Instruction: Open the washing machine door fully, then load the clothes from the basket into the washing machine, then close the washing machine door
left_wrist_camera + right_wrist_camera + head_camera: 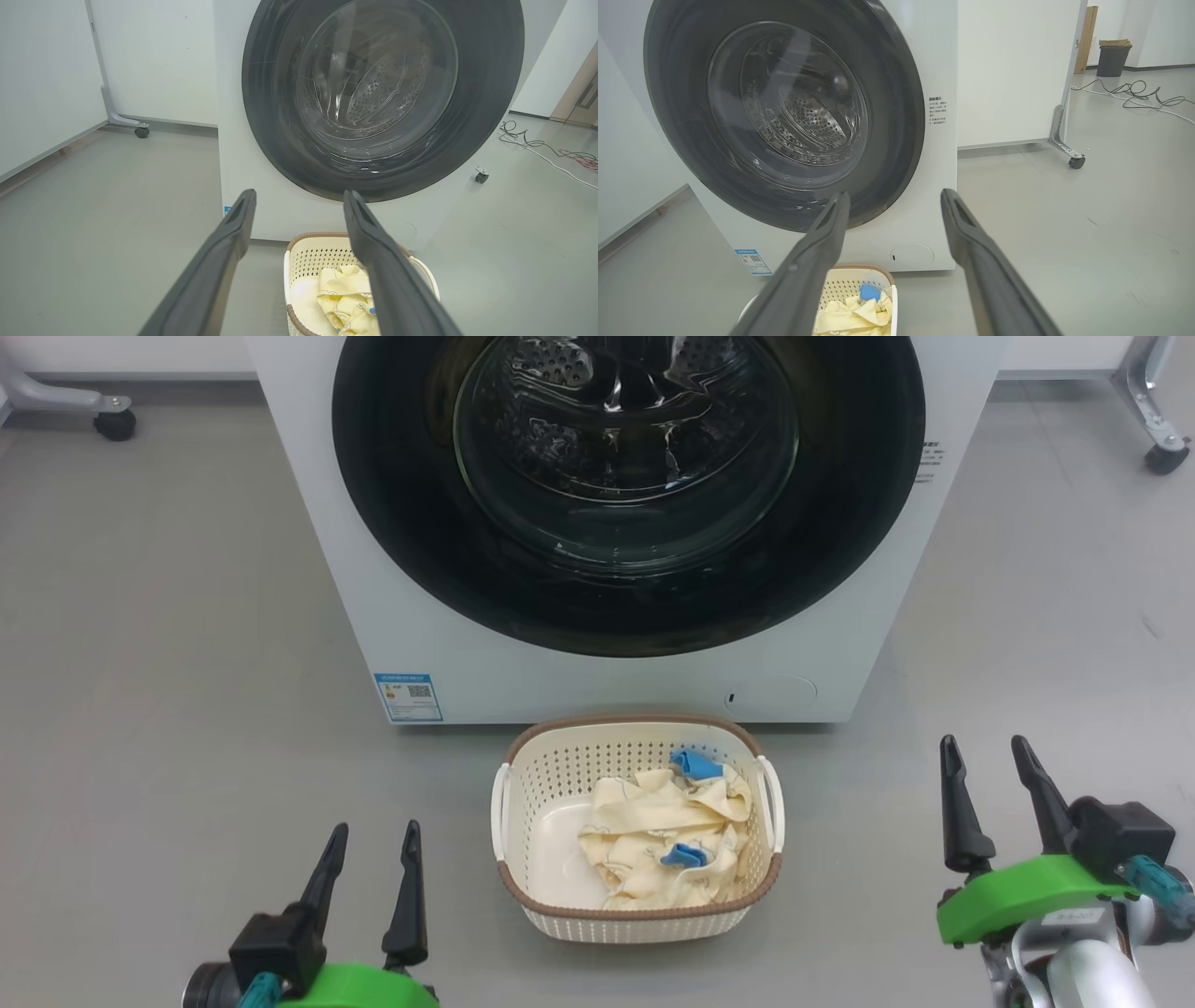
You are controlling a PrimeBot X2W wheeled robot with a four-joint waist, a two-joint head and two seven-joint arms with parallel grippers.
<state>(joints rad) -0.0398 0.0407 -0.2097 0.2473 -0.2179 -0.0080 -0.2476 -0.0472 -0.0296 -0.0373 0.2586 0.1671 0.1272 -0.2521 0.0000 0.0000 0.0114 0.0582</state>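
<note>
Left gripper [376, 826] and right gripper [985, 740] hung low, jaws wide and empty, cream perforated basket [635, 721] with brown rim sat on the floor [168, 709] between them, holding crumpled cream-yellow clothes [644, 831] with blue cuffs, just before the white washing machine [560, 681], black-rimmed glass door [392, 504] shut

A white washing machine [392, 569] is seen from above on a grey floor [168, 663], its round black-rimmed door [840, 523] closed. A blue sticker [408, 697] is placed low on its front at the left, a round flap [770, 693] at the right. A cream basket [635, 721] is set on the floor just before the machine, with yellow clothes [653, 831] trimmed in blue heaped inside. The left gripper [376, 827] and right gripper [984, 741] are held spread and empty on either side of the basket.
</note>
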